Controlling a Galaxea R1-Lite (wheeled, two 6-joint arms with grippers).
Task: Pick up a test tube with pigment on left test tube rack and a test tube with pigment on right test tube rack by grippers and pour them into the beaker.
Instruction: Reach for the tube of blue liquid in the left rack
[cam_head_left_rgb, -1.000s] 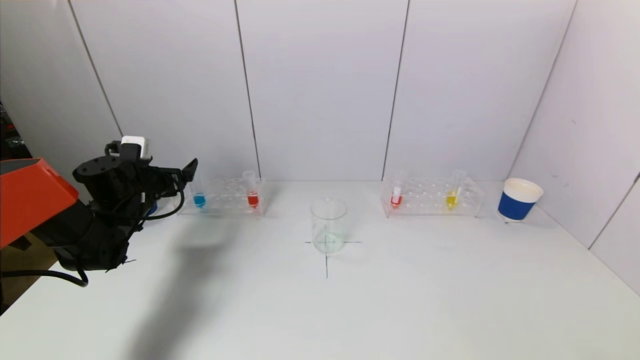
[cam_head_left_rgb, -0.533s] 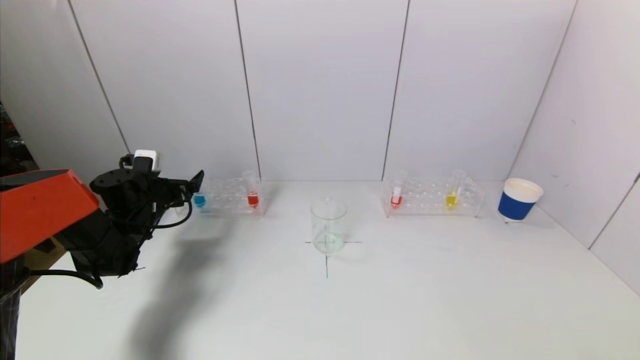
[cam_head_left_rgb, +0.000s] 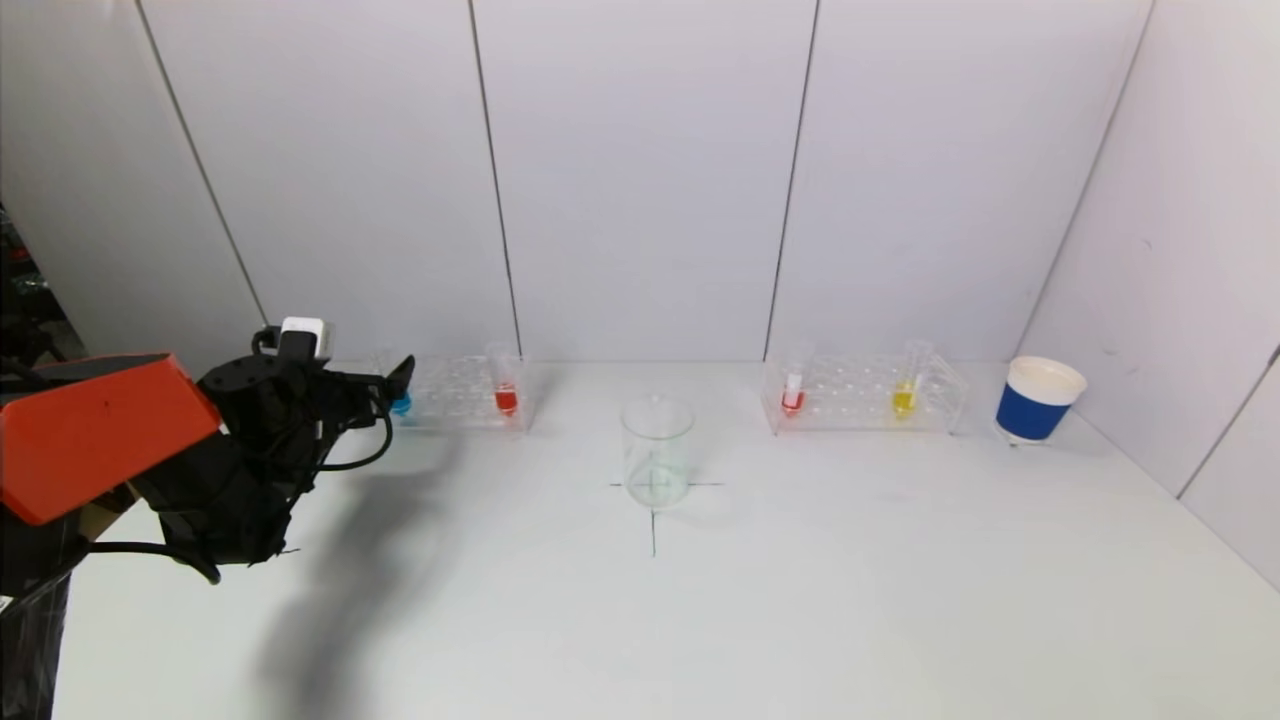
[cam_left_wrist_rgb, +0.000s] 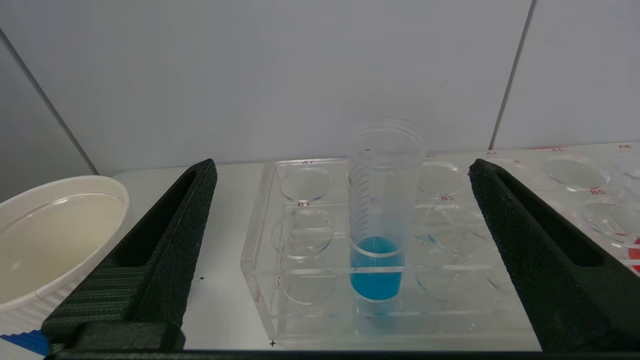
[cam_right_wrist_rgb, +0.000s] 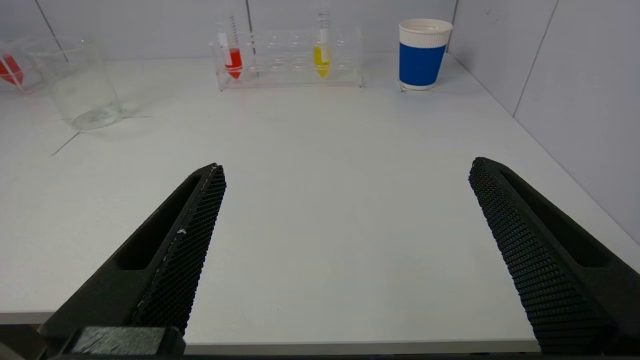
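Head view looks down over the whole table; wrist views sit low, only the right showing the beaker.

Blue pigment; red pigment; yellow pigment; blue-banded white cup; black pincer

Bright even light, soft shadow under left arm.
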